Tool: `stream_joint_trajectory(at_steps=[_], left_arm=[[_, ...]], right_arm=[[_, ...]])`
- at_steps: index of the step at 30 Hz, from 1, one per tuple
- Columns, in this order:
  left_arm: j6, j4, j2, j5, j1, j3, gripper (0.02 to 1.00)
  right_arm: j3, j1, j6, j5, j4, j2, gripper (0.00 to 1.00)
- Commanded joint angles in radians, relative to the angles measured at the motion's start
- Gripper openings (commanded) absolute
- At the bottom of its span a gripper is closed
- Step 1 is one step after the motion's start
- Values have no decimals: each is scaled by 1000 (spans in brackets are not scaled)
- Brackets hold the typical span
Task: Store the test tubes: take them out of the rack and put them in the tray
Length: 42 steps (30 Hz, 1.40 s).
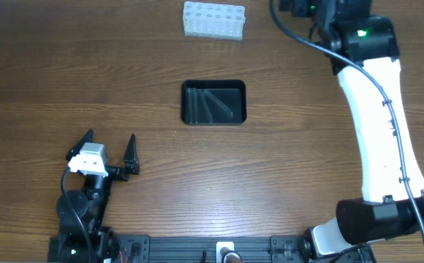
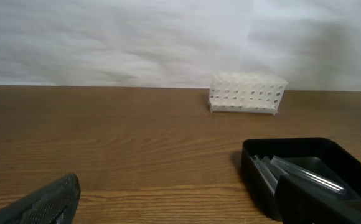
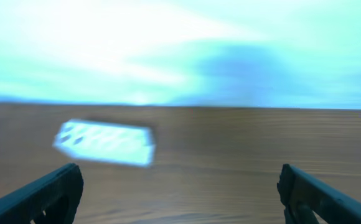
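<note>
While my left gripper (image 1: pixel 110 135) sits open at eight o'clock, my right gripper (image 3: pixel 180 180) hangs open at one; test tubes (image 1: pixel 216 106) lie in the central tray (image 1: pixel 184 102), rack (image 1: pixel 213 20) at twelve.

Matt wood-grain table (image 1: pixel 88 80) — glossy black plastic tray (image 1: pixel 213 85), clear tubes (image 1: pixel 212 104).
</note>
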Motion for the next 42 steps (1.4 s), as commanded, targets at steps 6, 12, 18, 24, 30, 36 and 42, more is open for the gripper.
stream_joint_trajectory(at_steps=[6,12,18,24,30,36,42], left_arm=[[18,3,-7,10,5,-11,1000],[18,3,-7,10,5,-11,1000],[18,3,-7,10,5,-11,1000],[18,3,-7,10,5,-11,1000],[18,3,-7,10,5,-11,1000],[18,3,-7,10,5,-11,1000],[18,3,-7,10,5,-11,1000]], right_arm=[[-246,-75,-90,21,171,-153,991],[-575,-68,-117,22,390,-372,991],[-962,-68,-128,22,597,-647,989],[-1326,-69,-127,22,779,-902,991],[-1588,-94,-123,48,869,-1109,991],[-1750,-126,-124,47,915,-1312,991],[-1860,-134,-136,47,914,-1517,993]])
